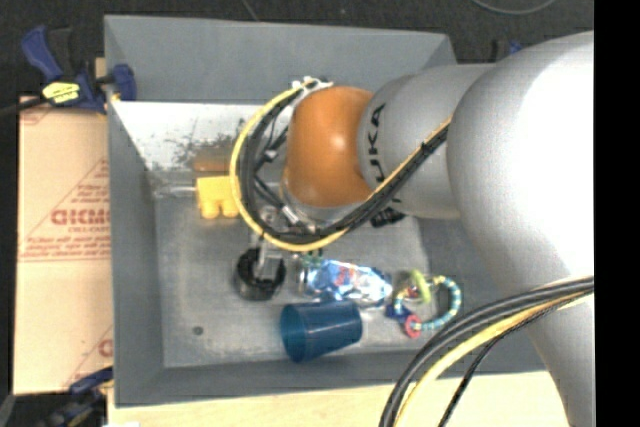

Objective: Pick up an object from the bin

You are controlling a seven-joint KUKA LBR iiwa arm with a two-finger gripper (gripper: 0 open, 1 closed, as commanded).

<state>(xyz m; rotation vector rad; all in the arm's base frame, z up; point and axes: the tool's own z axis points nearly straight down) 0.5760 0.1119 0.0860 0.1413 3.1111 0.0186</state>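
big silver arm (pixel 500 145) reaches across the right of the grey bin (pixel 180 315), its orange wrist cover (pixel 325 155) over the middle and hiding much of the floor. blue cup (pixel 318 330) lies on its side by the near wall, with a crinkly blue-and-white packet (pixel 345 280) just behind it. yellow block (pixel 215 195) sits back left, colourful bead ring (pixel 430 303) on the right. end effector (pixel 268 257) is down at a small black round thing (pixel 252 281) left of the packet; open or closed, cannot tell.

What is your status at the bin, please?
Gripper low over small black round object, bin floor centre-left. Hold unconfirmed. Blue plastic cup and shiny printed packet close alongside.
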